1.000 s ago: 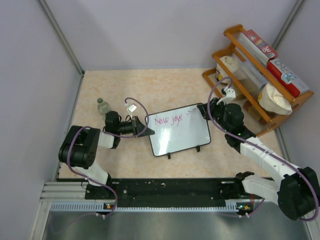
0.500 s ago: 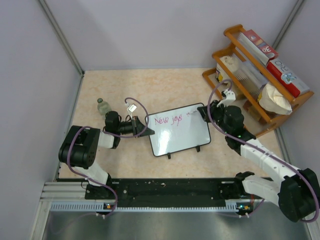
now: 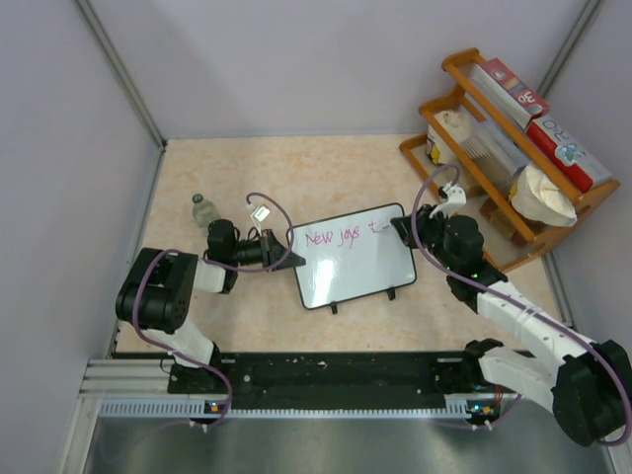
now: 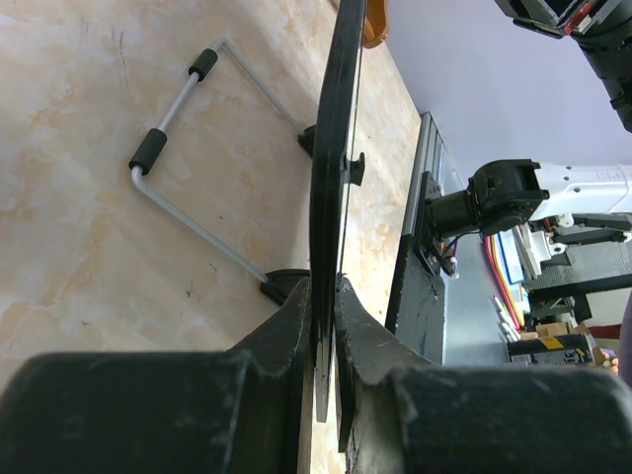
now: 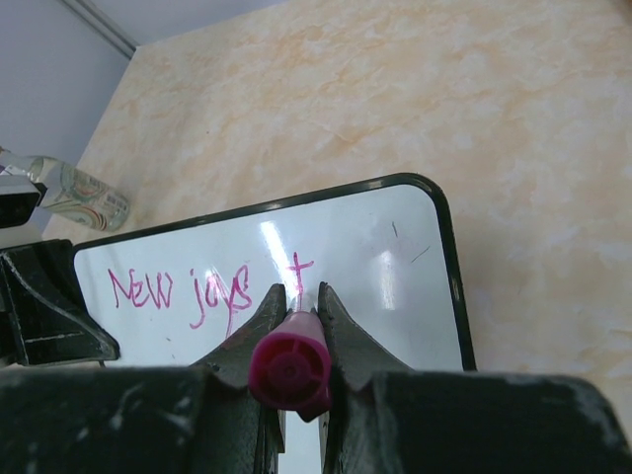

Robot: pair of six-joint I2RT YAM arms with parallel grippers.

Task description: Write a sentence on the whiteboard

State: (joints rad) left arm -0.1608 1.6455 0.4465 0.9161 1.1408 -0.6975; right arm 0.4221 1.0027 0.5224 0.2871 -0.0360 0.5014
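The whiteboard (image 3: 355, 267), white with a thin black frame, stands tilted on the table's middle. Pink writing (image 3: 333, 237) on it reads "New joys" with a fresh "t" (image 5: 299, 267) to its right. My left gripper (image 3: 283, 249) is shut on the board's left edge, seen edge-on in the left wrist view (image 4: 331, 197). My right gripper (image 3: 403, 226) is at the board's top right corner, shut on a pink marker (image 5: 289, 370). The marker's tip is hidden between the fingers, just below the "t".
A small clear bottle (image 3: 203, 210) stands left of the board, behind my left arm. A wooden rack (image 3: 513, 148) with boxes and a white cloth fills the back right. The board's wire stand (image 4: 188, 168) rests on the table behind it.
My right gripper has shifted slightly down and toward the near side at the board's top edge. The mark after "joys" now reads as a "t". The left arm and board have not moved.
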